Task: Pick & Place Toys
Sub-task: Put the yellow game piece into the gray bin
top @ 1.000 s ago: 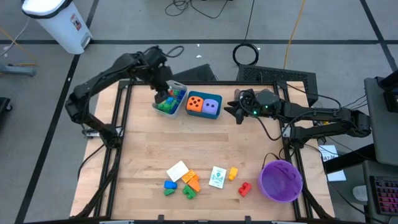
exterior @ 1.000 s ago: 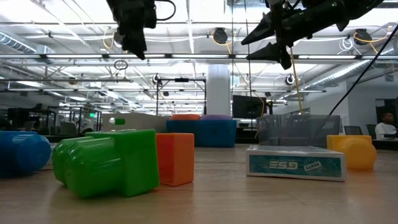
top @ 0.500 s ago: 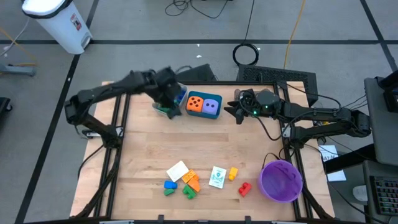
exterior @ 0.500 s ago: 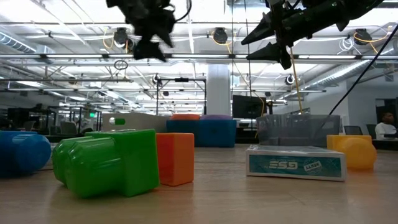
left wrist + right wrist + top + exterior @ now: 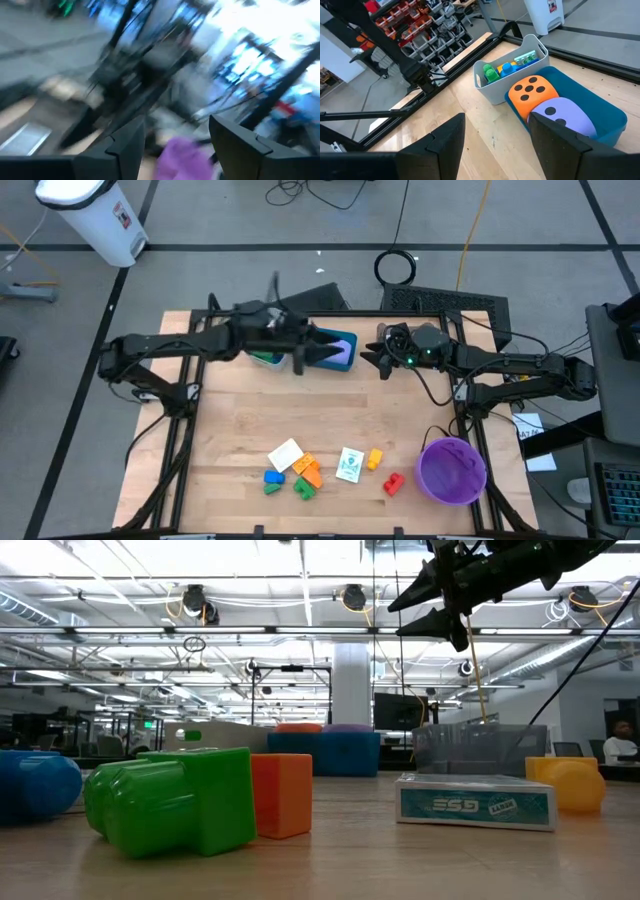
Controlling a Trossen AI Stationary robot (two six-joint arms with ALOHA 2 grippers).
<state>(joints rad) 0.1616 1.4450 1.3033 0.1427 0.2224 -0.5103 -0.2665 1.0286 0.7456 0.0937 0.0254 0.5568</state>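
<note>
I see the left gripper [image 5: 318, 350] stretched over the teal tray [image 5: 349, 340] at the table's back edge, fingers [image 5: 127, 145] apart w/ nothing btwn them. Right gripper [image 5: 372, 352] hangs just beside that tray, fingers [image 5: 445, 140] also apart & empty. Orange die [image 5: 532, 93] & purple die [image 5: 565, 116] sit in the teal tray, bricks [image 5: 507, 69] in the grey tray [image 5: 495, 90] touching it; more loose bricks [image 5: 300, 472] & picture cards [image 5: 349, 464] lie near the front edge, by the purple bowl [image 5: 452, 470].
</note>
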